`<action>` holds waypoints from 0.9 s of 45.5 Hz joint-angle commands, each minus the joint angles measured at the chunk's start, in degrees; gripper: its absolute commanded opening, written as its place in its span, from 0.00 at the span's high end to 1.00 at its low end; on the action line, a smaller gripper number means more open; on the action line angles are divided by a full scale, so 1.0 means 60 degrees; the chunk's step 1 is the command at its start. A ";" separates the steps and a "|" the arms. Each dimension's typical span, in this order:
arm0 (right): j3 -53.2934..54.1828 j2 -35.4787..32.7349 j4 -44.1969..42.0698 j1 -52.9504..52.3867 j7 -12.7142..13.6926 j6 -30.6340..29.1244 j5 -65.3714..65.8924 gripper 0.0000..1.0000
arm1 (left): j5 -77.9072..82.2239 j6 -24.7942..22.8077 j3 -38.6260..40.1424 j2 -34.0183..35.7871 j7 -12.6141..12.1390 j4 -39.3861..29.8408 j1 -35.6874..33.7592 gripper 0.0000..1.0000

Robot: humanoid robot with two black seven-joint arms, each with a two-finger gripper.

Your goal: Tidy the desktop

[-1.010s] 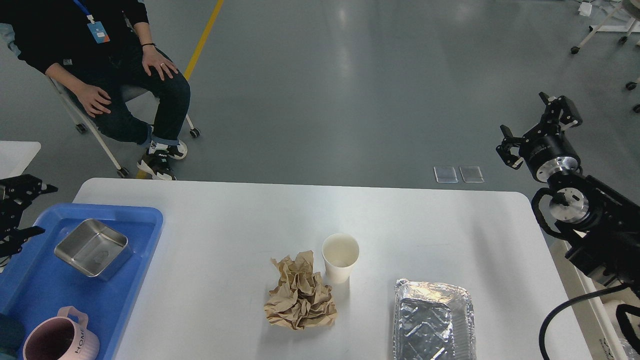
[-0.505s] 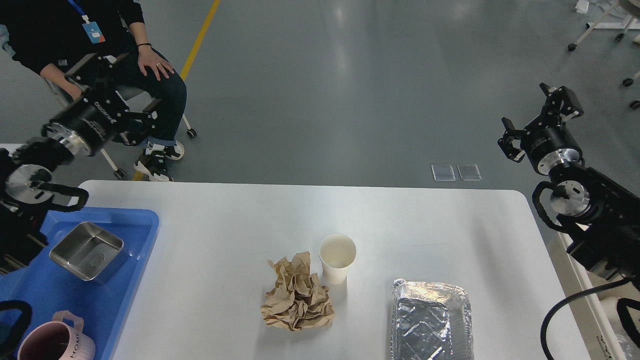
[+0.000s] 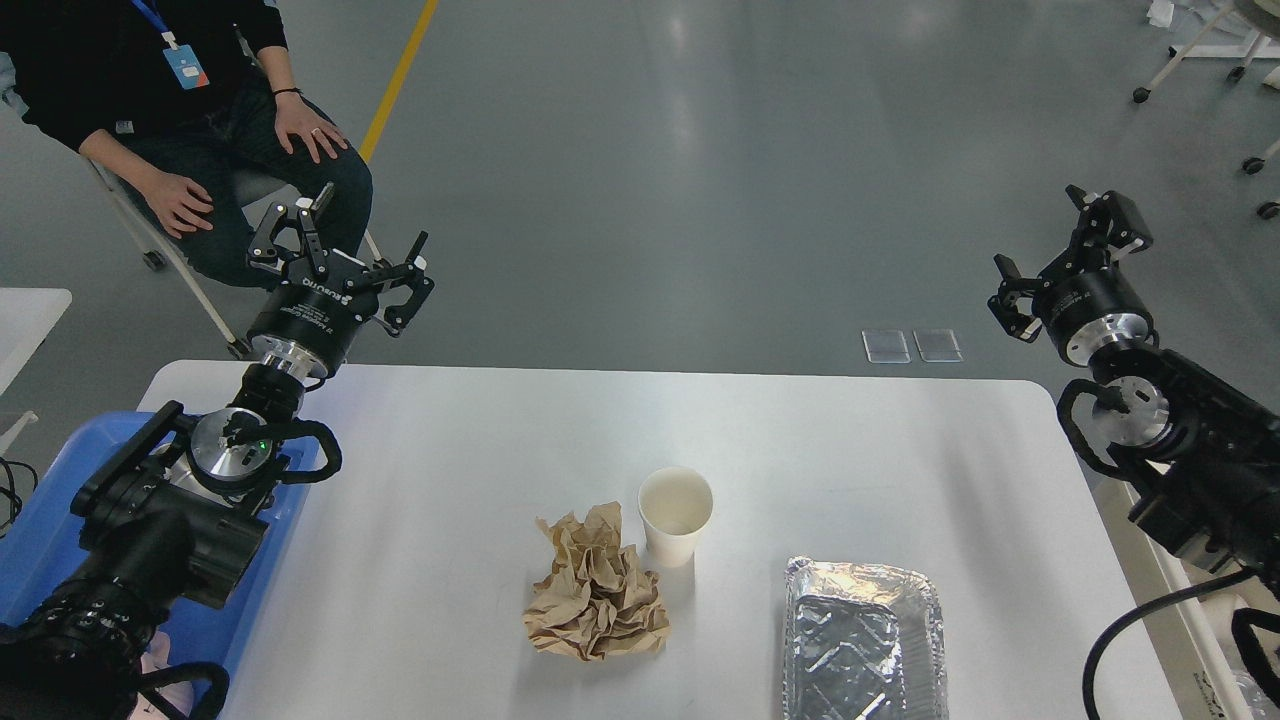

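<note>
The white desktop (image 3: 850, 450) fills the lower view. On it lie a crumpled brown paper ball (image 3: 597, 597), a white paper cup (image 3: 676, 514) standing upright just behind it, and an empty foil tray (image 3: 865, 640) at the front right. My left gripper (image 3: 345, 240) is open and empty, raised past the desktop's far left edge. My right gripper (image 3: 1065, 240) is open and empty, held up beyond the far right corner.
A blue plastic tray (image 3: 50, 520) sits at the desktop's left end, mostly covered by my left arm. A seated person (image 3: 200, 120) in dark clothes is behind the far left corner, close to my left gripper. Grey floor lies beyond.
My left arm has swung up and rightward from the left edge over the blue tray, now hiding the steel box and pink mug. The right gripper has barely shifted.
</note>
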State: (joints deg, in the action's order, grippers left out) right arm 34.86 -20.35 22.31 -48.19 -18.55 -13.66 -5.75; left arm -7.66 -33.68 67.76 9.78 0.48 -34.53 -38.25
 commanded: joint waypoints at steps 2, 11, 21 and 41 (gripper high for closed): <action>-0.0552 0.0023 -0.0027 -0.0069 0.0000 0.0226 0.0020 0.00 | 0.0002 -0.0056 0.0512 -0.0457 0.0023 -0.0001 0.0252 0.02; -0.0581 0.0023 0.0031 -0.0069 -0.0014 0.0094 0.0035 0.00 | 0.0002 -0.0012 0.1274 -0.0985 0.0023 -0.0016 0.0354 0.02; -0.0829 0.0300 0.0046 -0.0112 -0.0029 0.0109 0.2009 0.00 | 0.0002 -0.0041 0.1422 -0.1000 0.0344 -0.0016 0.0706 0.02; -0.4813 -0.1981 0.4555 -0.0713 -0.0014 0.0211 0.6478 0.00 | 0.0016 -0.0598 0.1334 -0.1000 0.0579 -0.0016 0.1394 0.02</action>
State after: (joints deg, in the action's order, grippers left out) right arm 11.27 -25.86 40.47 -51.57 -18.58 -12.79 27.00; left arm -7.55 -36.84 75.96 3.77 3.95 -34.63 -30.55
